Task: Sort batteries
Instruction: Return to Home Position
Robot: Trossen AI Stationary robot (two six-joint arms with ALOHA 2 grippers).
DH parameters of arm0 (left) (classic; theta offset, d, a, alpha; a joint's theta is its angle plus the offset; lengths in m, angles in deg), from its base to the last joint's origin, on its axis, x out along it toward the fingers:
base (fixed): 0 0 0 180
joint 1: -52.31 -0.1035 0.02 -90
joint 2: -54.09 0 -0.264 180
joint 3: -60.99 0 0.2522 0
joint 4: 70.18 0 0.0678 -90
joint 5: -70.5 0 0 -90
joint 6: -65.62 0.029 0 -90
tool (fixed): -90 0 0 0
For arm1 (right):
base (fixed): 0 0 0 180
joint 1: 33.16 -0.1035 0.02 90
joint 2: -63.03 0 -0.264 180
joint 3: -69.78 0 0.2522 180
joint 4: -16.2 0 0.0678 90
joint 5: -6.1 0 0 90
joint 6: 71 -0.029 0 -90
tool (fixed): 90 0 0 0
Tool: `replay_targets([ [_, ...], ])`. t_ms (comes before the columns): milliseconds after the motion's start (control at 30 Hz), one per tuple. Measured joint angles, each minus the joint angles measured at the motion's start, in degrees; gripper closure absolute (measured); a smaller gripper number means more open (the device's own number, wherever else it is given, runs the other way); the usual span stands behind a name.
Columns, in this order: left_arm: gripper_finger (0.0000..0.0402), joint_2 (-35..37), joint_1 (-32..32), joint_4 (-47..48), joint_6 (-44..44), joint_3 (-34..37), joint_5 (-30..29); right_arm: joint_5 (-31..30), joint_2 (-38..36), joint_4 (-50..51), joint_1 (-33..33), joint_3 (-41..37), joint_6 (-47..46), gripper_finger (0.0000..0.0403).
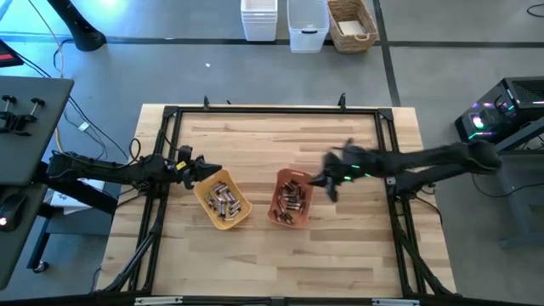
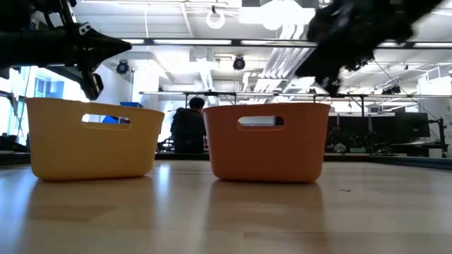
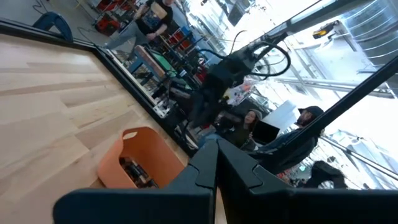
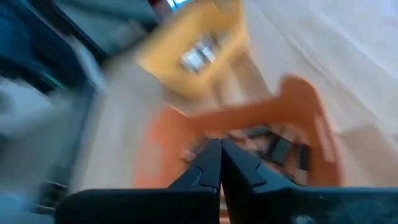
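Found, in the low view, yellow bin (image 2: 92, 148) at frame left and orange bin (image 2: 267, 152) at centre, side by side on the table (image 2: 226, 212) with a gap between. Saw only walls and handle slots there, contents hidden. Picked out a person (image 2: 189, 127) in the room behind, in that gap.

Needed the high view for the contents: silvery batteries (image 1: 224, 201) heaped in the yellow bin at lower centre-left, dark batteries (image 1: 291, 201) in the orange bin just right of it. Placed the left gripper (image 1: 206, 170) at the yellow bin's upper-left rim, and the right gripper (image 1: 323, 181) just beside the orange bin's upper-right corner. Could not tell contact with either bin, nor read the jaws from above or from table height.

Got the jaws from the wrist views alone: left fingers (image 3: 202, 169) pressed together, nothing between; right fingers (image 4: 205, 167) likewise clenched on nothing. Saw past the left fingers the orange bin with dark batteries inside; past the right fingers, the orange bin close by and the yellow bin beyond.
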Motion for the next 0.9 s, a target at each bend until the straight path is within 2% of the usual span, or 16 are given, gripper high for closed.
replay_targets([
  [100,0.0402,0.0,0.0,0.01,0.0,-0.01,0.0,-2.22,-11.94,-11.15,-2.77,-10.2,-5.26,0.0403],
  [200,0.0401,-0.01,0.0,0.01,-0.01,0.0,-0.02,-7.28,-18.64,-21.44,-5.68,-17.4,-2.3,0.0403],
  [300,0.0402,-0.02,0.0,0.02,-0.01,-0.01,0.0,-12.4,-20.94,-28.49,-6.91,-22.91,-0.84,0.0403],
  [433,0.0402,-0.02,0.01,0.06,-0.01,-0.01,-0.02,-10.83,-21.87,-37.03,-7.01,-27.8,1.53,0.0403],
  [667,0.0401,-0.02,0.01,0.04,-0.01,-0.01,0.0,-7.96,-22.6,-43.25,-4.46,-34.82,4.92,0.0403],
  [900,0.0402,0.0,-0.01,0.04,-0.01,-0.01,0.0,-7.13,-23.16,-36.05,-2.7,-34.71,2.08,0.0403],
])
